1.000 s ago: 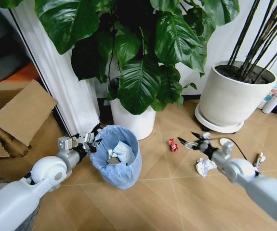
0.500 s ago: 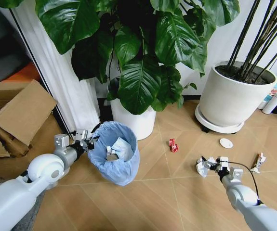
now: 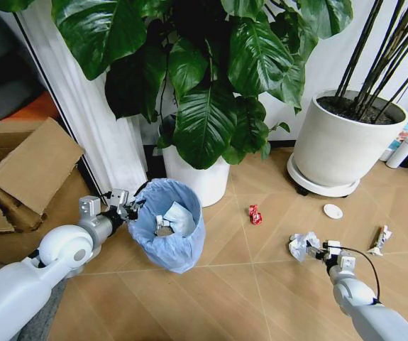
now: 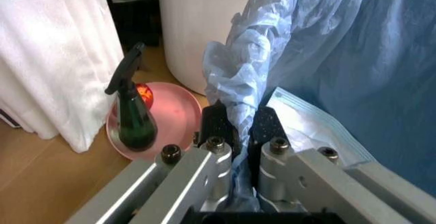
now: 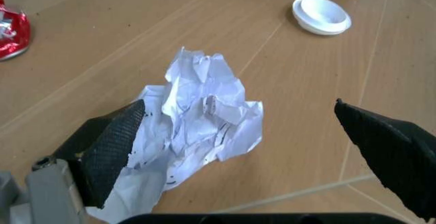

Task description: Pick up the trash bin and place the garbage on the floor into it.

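Observation:
The trash bin (image 3: 167,231), lined with a light-blue bag (image 4: 327,55), leans toward the right with white scraps inside. My left gripper (image 3: 129,207) (image 4: 238,127) is shut on the bag at the bin's left rim. Garbage lies on the floor (image 3: 260,284): a crumpled paper wad (image 3: 303,245) (image 5: 204,112), a crushed red can (image 3: 255,214) (image 5: 10,35), a white disc (image 3: 333,211) (image 5: 321,16) and a slim wrapper (image 3: 379,239). My right gripper (image 3: 316,249) (image 5: 238,106) is open low over the floor, one finger on each side of the paper wad.
A white pot (image 3: 196,177) with a large-leafed plant stands just behind the bin, and a bigger white pot (image 3: 338,145) at the back right. A spray bottle (image 4: 132,117) stands on a pink tray (image 4: 177,122). Cardboard boxes (image 3: 26,177) sit left.
My right arm has dropped from near the red can down to the paper wad and now brackets it. The bin, held by my left gripper, has shifted slightly left.

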